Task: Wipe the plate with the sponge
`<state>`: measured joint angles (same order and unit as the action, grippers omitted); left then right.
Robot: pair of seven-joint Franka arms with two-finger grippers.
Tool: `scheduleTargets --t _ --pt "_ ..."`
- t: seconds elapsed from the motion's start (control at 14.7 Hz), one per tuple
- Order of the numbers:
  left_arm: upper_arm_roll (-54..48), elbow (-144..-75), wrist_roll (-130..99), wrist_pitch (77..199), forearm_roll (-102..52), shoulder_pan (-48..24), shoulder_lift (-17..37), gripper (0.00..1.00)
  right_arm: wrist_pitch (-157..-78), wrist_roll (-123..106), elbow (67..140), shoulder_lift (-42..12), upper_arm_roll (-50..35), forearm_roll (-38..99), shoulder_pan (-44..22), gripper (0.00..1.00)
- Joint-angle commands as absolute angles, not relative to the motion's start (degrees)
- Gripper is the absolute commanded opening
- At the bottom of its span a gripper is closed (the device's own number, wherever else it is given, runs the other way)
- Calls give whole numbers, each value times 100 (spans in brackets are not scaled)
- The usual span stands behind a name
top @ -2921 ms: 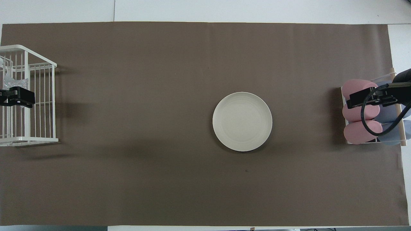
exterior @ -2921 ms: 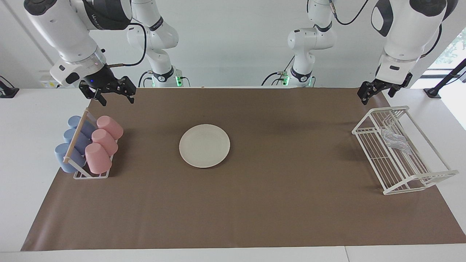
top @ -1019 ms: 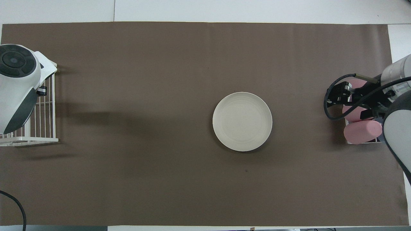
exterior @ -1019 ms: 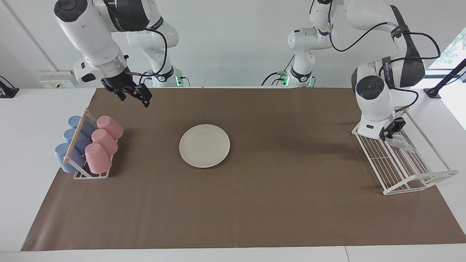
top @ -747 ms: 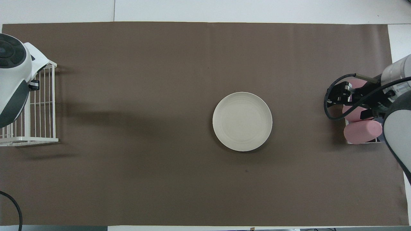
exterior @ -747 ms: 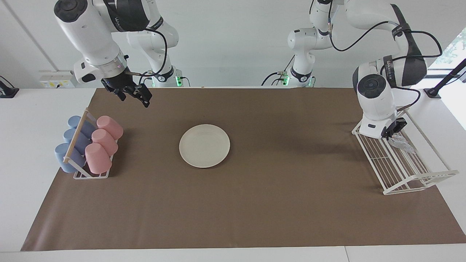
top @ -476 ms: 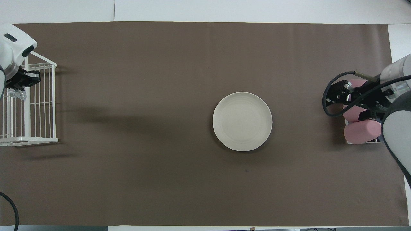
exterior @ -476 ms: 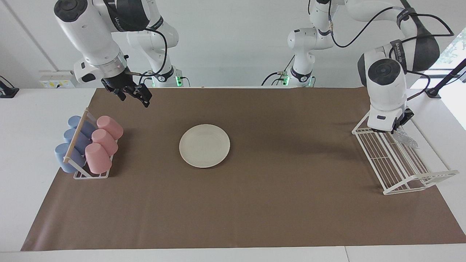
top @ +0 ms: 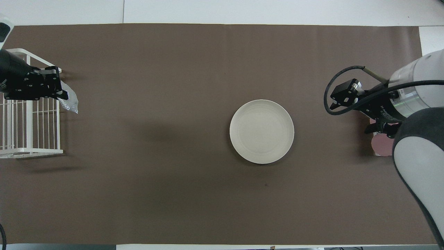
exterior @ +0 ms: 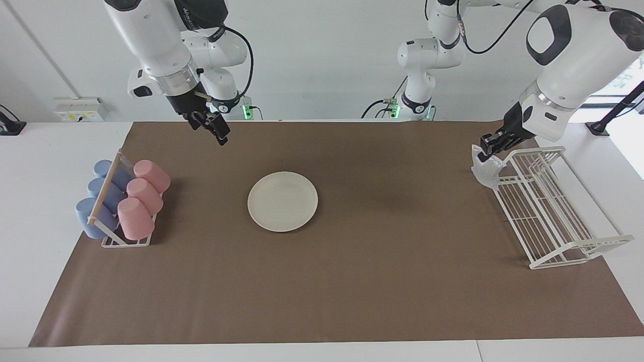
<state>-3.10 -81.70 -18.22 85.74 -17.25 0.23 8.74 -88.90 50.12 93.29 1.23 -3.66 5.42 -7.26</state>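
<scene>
Brown mat covers most of the surface, wide bare stretch between wire rack and plate. Plate flat mid-mat, toward my right arm's end. Cup rack sits at that end. My left end effector clamped on the sponge, raised over the rack's mat-side edge; sponge hangs crumpled, long axis downward. My right end effector spread wide, raised, gripping nothing.

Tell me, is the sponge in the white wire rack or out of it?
Out. The sponge hangs from the shut left gripper, in the air beside the wire rack.
</scene>
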Motion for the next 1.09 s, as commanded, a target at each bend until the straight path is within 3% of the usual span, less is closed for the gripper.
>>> scheduleTargets --t 0.0,0.54,1.02 --pt "-325 -8374 -1863 8464 -2941 299 730 0 -8798 5878 9377 219 -378 545 -1141 100" --pt "-404 -10975 -908 9605 -5833 220 -517 0 -9113 6344 9624 325 -395 615 -1327 100" --pt "-413 -11786 1053 9606 -7153 -377 -536 0 -9694 8147 9668 325 -501 1090 -1528 100"
